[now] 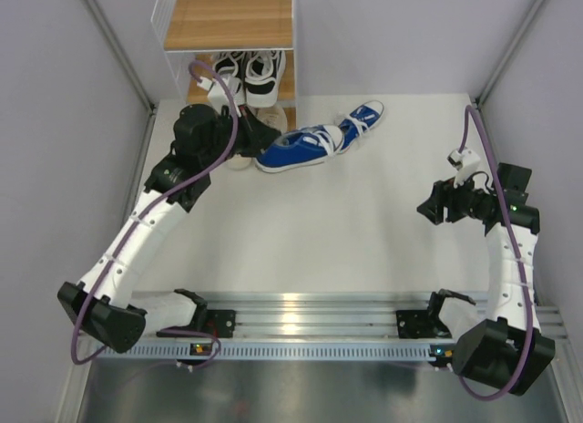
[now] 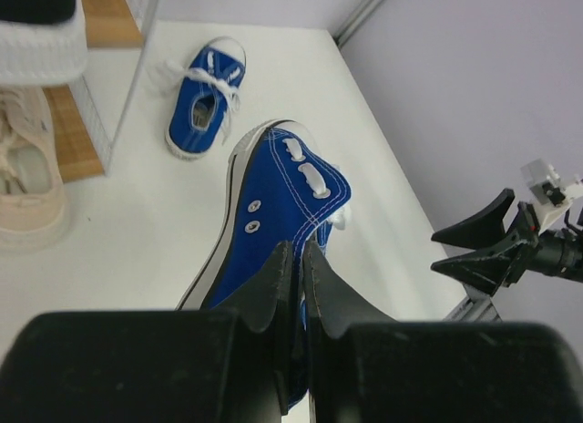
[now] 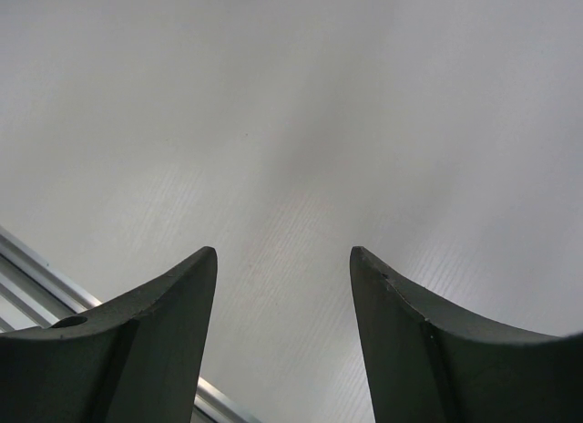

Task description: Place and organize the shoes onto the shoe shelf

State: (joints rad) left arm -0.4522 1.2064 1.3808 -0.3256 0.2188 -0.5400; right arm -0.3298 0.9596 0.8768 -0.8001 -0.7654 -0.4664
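Note:
My left gripper (image 1: 252, 149) (image 2: 296, 251) is shut on the rear collar of a blue shoe (image 1: 296, 148) (image 2: 284, 190) with a white sole, just in front of the shoe shelf (image 1: 232, 22). The other blue shoe (image 1: 363, 119) (image 2: 206, 97) lies on the table a little further right. A black-and-white pair (image 1: 247, 75) stands on a low shelf board. A beige shoe (image 1: 261, 122) (image 2: 27, 172) sits at the shelf's foot beside my left wrist. My right gripper (image 1: 434, 207) (image 3: 283, 255) hangs open over bare table at the right, nothing between its fingers.
Grey walls close in the white table (image 1: 346, 232) on the left, back and right. A metal rail (image 1: 310, 314) with both arm bases runs along the near edge. The shelf's white wire frame (image 2: 123, 86) stands close behind the held shoe.

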